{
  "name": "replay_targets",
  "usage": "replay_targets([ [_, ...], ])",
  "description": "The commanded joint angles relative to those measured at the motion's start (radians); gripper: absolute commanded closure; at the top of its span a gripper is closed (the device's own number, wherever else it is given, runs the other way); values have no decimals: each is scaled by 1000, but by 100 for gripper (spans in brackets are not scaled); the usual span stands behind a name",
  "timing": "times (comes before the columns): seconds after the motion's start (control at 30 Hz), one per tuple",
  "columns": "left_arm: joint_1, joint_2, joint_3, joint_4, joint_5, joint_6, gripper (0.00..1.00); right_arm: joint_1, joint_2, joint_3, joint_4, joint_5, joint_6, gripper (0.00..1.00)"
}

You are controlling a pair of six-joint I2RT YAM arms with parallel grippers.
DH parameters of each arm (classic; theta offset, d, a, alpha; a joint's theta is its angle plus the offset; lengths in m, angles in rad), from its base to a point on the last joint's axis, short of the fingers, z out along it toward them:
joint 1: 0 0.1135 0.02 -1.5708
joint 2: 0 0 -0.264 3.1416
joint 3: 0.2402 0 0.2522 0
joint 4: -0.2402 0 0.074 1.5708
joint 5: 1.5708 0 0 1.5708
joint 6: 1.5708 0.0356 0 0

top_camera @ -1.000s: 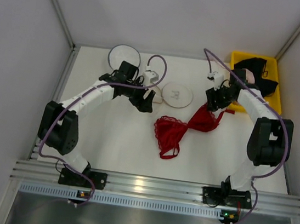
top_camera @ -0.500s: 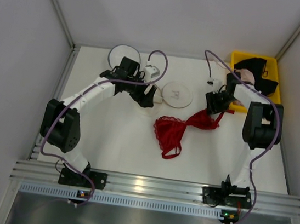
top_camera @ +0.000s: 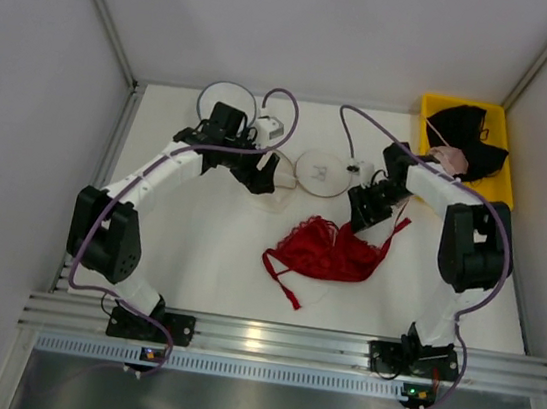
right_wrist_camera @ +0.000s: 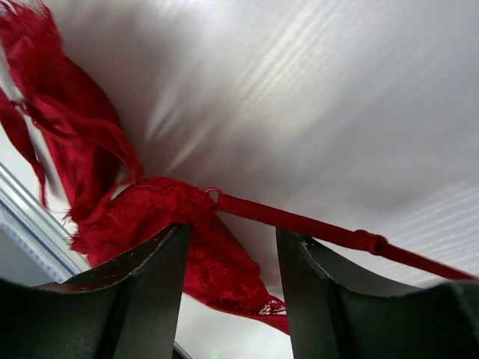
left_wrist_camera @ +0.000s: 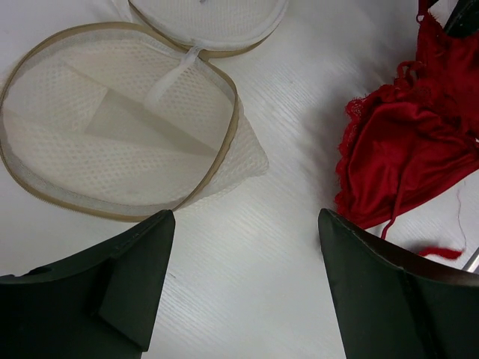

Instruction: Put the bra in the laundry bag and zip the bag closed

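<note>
The red lace bra (top_camera: 329,256) lies spread out on the table in front of the white mesh laundry bag (top_camera: 323,172). The bag lies open in two round halves; in the left wrist view the near half (left_wrist_camera: 112,127) shows its mesh inside. My left gripper (top_camera: 263,179) is open and empty beside the bag's left half, its jaws (left_wrist_camera: 245,224) wide apart above bare table. My right gripper (top_camera: 363,212) is just above the bra's far end, jaws apart (right_wrist_camera: 234,235), with red lace (right_wrist_camera: 217,269) and a strap (right_wrist_camera: 299,223) lying between them. The bra also shows in the left wrist view (left_wrist_camera: 404,149).
A yellow bin (top_camera: 438,107) at the back right holds a black garment (top_camera: 471,125) and a pale pink bra (top_camera: 451,160). A round mesh bag with a dark rim (top_camera: 207,95) lies at the back left behind my left arm. White walls close in the table.
The right gripper has moved left and toward the front, and the bra now lies spread out around the table's middle. The left gripper has edged back a little.
</note>
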Motion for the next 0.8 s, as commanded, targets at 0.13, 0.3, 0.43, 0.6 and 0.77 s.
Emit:
replay_targets([
  [0.13, 2, -32, 19, 25, 26, 32, 16, -45, -98, 150, -59, -3, 22, 45],
  [0.3, 0, -4, 47, 23, 31, 28, 16, -180, -95, 330, -93, 68, -41, 43],
  [0.43, 2, 28, 73, 23, 40, 32, 16, -251, -57, 462, -164, 161, -202, 42],
  [0.6, 0, 39, 80, 25, 113, 60, 16, -297, -17, 515, -213, 211, -352, 44],
  [0.77, -32, 23, 44, 19, 161, 147, 19, -288, -40, 483, -319, -8, -336, 52],
])
